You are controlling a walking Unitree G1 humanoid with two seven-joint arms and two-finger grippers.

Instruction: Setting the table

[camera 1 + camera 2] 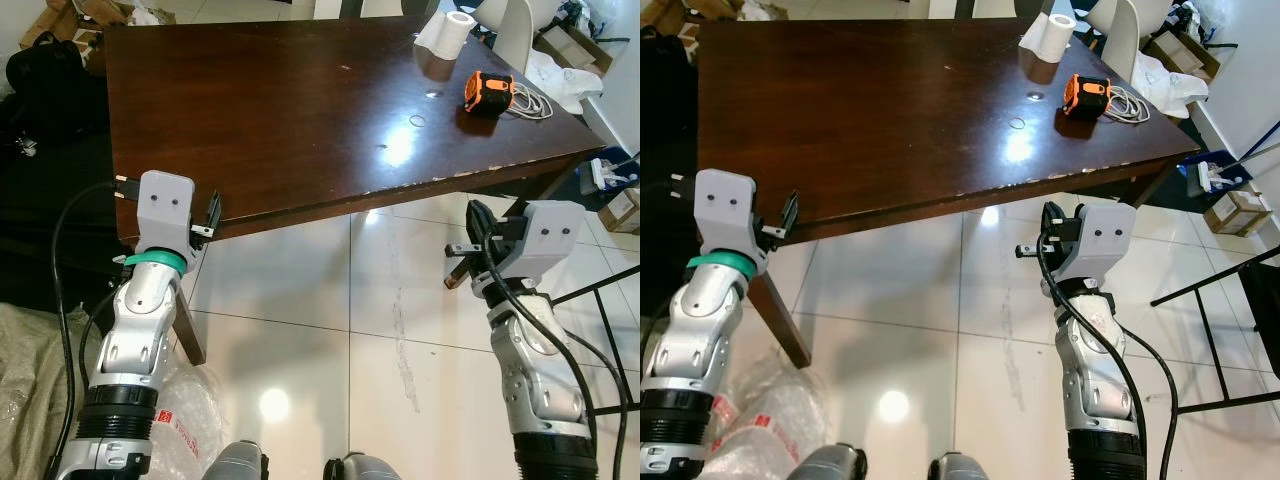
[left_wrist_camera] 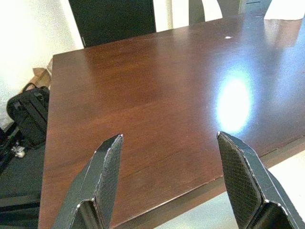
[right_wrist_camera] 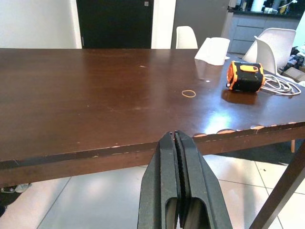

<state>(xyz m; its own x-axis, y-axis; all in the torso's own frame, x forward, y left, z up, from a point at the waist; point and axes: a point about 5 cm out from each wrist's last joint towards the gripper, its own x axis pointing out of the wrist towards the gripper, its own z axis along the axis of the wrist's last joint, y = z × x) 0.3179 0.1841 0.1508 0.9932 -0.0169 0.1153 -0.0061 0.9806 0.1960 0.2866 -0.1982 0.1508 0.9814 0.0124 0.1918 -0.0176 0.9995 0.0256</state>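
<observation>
While the left gripper point(image 2: 167, 181) stood wide open and empty at the counter point(image 1: 300, 110) corner, the right gripper point(image 3: 178, 181), closed on nothing, hung just below the counter's front edge.

The table point(image 1: 300, 110) is dark reddish-brown wood with a glossy sheen. On it sit an orange-and-black tape measure point(image 1: 489, 92), a white paper roll point(image 1: 447, 30) and a white cable point(image 1: 532, 102). The floor tiles point(image 1: 330, 310) are glossy off-white.

tape measure point(image 1: 488, 92) on table point(image 1: 280, 110), paper roll point(image 1: 447, 32) behind
</observation>
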